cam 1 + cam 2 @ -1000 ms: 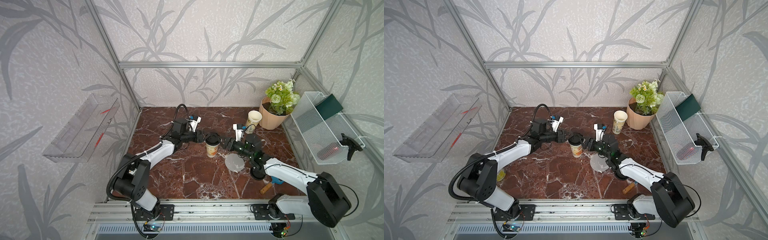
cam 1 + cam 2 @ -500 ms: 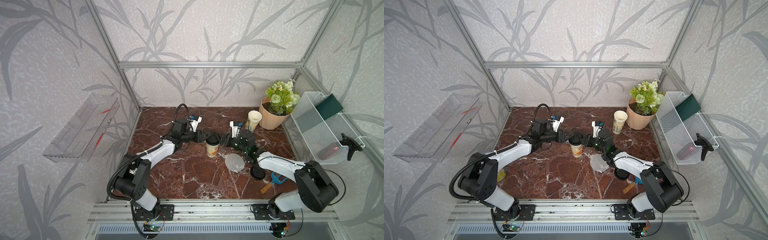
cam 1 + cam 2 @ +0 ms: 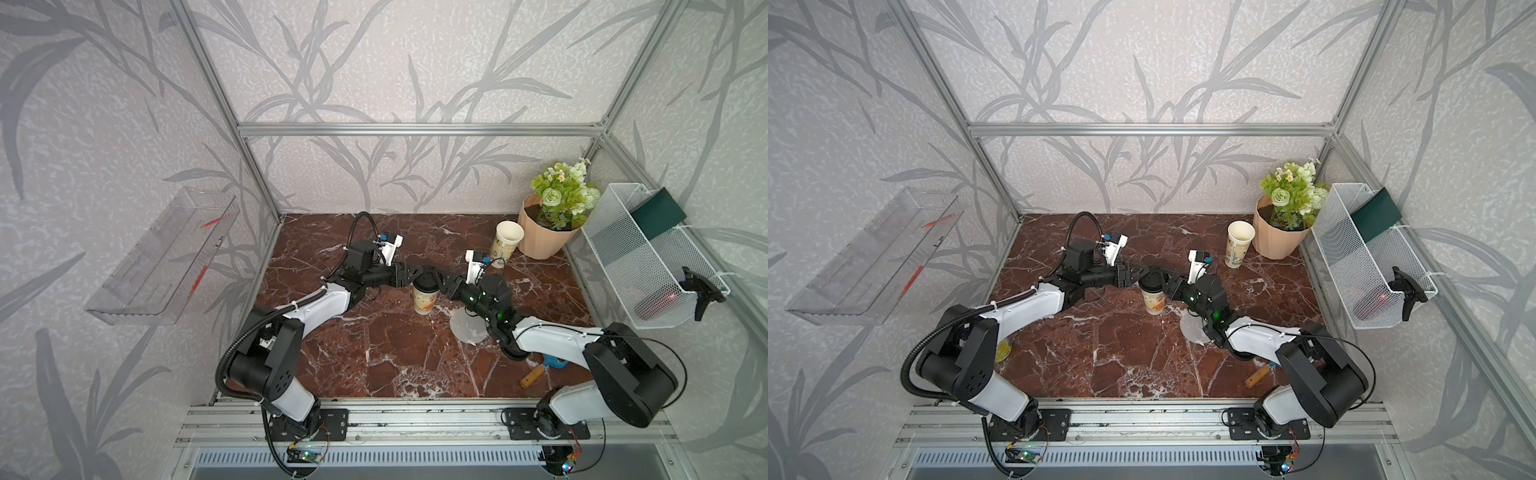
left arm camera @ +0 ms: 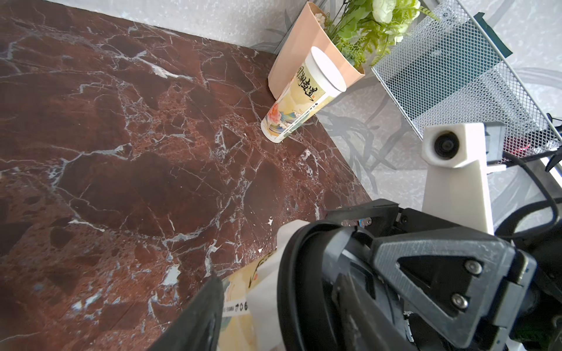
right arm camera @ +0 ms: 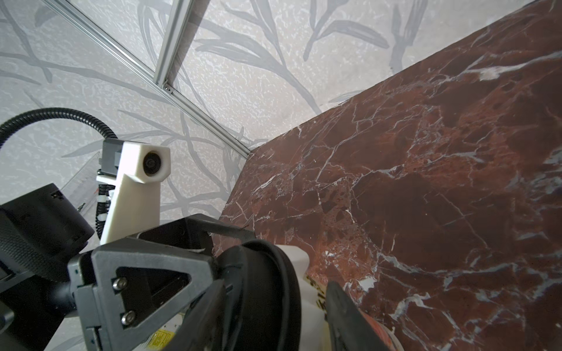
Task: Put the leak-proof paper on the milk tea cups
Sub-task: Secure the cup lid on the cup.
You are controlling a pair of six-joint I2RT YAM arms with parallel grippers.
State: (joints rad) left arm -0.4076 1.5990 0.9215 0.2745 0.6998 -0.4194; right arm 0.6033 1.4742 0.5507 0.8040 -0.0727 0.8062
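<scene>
astride the lidded milk tea cup on the tabletop from opposite sides with left tool and right tool, jaws part-spread around its black lid; cannot tell whether either clamps it. find the spare leak-proof paper flat under the right arm, back toward the base from that tool, and the open cup beyond it beside the flower pot; likely a right-arm job, nearer both.

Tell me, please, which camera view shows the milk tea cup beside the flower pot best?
The left wrist view: the milk tea cup is large and unobstructed there, with its printed side clear. Both top views show it small and upright beside the flower pot. The right wrist view does not show it.
</scene>
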